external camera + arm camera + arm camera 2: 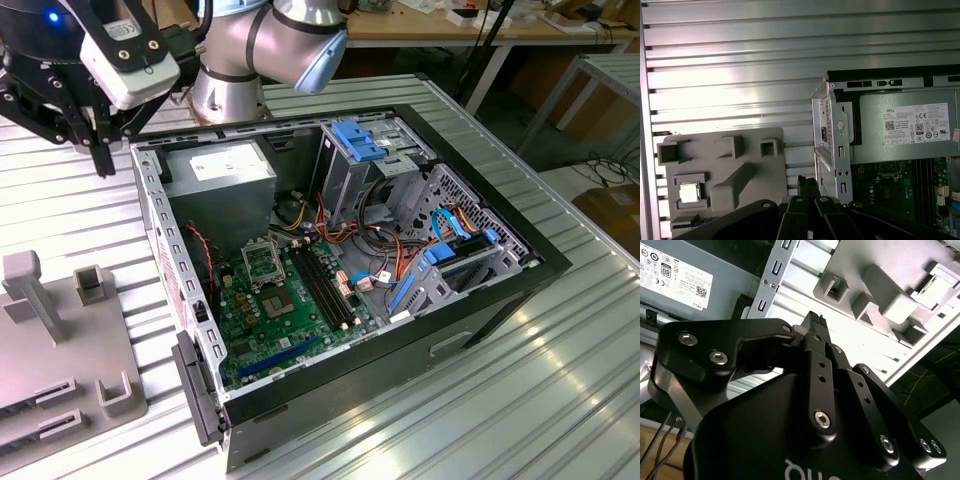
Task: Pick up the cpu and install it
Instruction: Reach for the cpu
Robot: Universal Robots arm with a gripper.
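**A:** Where do we find the cpu (690,192)?

**B:** In the first wrist view we see it lying flat, silvery face up, in a square pocket of the grey fixture plate (722,150). That plate rests on the ribbed metal table (740,55) beside the open computer case (832,130), with a strip of table between them.

**A:** And the gripper (101,160)?

**B:** We see it at the upper left of the exterior view. It hangs above the table, just outside the case corner where the grey power supply (220,170) sits.

**A:** How do its jaws stand?

**B:** In the second wrist view we see the fingertips (812,319) drawn together into one dark point, closed on air. The first wrist view shows that point over the gap between plate and case, well apart from the cpu.

**A:** What do we make of the inside of the case?

**B:** In the middle of the exterior view the green motherboard (290,310) lies flat on the case floor. Its square metal-framed socket (262,262) is near the power supply. We cannot tell whether the socket's frame is latched. A blue drive bracket (362,140) sits at the upper centre, and the arm (290,40) bends across the top of the frame.
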